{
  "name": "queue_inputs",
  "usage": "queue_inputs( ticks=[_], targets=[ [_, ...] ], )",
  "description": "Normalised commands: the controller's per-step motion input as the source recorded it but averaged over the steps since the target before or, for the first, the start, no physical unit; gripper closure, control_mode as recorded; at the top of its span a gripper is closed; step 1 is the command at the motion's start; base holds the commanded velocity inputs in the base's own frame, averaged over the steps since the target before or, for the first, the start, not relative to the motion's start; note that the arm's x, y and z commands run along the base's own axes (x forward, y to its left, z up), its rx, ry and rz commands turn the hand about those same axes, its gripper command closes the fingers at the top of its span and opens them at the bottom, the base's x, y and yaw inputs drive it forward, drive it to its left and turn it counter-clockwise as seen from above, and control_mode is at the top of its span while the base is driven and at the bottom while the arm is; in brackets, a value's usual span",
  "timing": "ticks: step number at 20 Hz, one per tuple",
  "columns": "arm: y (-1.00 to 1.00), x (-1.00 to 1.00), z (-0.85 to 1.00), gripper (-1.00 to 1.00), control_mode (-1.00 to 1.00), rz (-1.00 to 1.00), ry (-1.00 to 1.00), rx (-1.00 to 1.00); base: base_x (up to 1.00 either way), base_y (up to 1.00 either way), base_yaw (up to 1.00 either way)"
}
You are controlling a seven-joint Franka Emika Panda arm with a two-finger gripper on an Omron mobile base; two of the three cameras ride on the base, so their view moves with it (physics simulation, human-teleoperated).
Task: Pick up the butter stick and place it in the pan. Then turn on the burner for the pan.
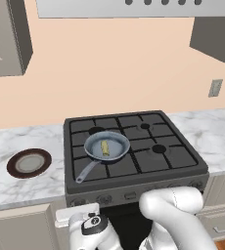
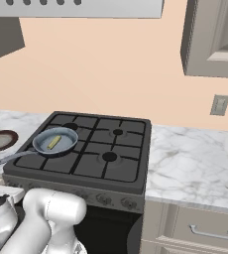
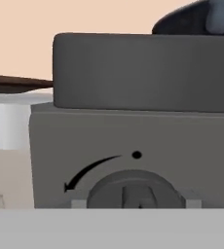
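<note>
In the pan (image 1: 107, 146), butter stick (image 1: 104, 147)

The arm (image 1: 175, 207) is glossy white, built of thick rounded tube segments. Its wrist (image 1: 92, 225) carries a round dark cap with small white markings and a flat white flange.

one pan (image 1: 107, 145), one butter stick (image 1: 104, 147), one plate (image 1: 29, 163), four burners (image 1: 159, 148)
</note>
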Motion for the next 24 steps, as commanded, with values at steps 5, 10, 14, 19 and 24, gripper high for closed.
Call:
queue_inputs(
  ticks=[5, 10, 14, 19, 24],
  targets=[
    [0.23, -0.05, 0.0, 1.0, -1.0, 0.0, 0.13, -0.28, 0.0, 0.0, 0.0],
    [0.21, -0.14, 0.0, 1.0, -1.0, 0.0, 0.11, -0.32, 0.0, 0.0, 0.0],
    [0.23, -0.23, 0.0, 1.0, -1.0, 0.0, 0.05, -0.36, 0.0, 0.0, 0.0],
    [0.25, -0.31, -0.02, 1.0, -1.0, 0.0, 0.0, -0.41, 0.0, 0.0, 0.0],
    [0.29, -0.32, 0.0, 1.0, -1.0, 0.0, 0.0, -0.43, 0.0, 0.0, 0.0]
  ],
)
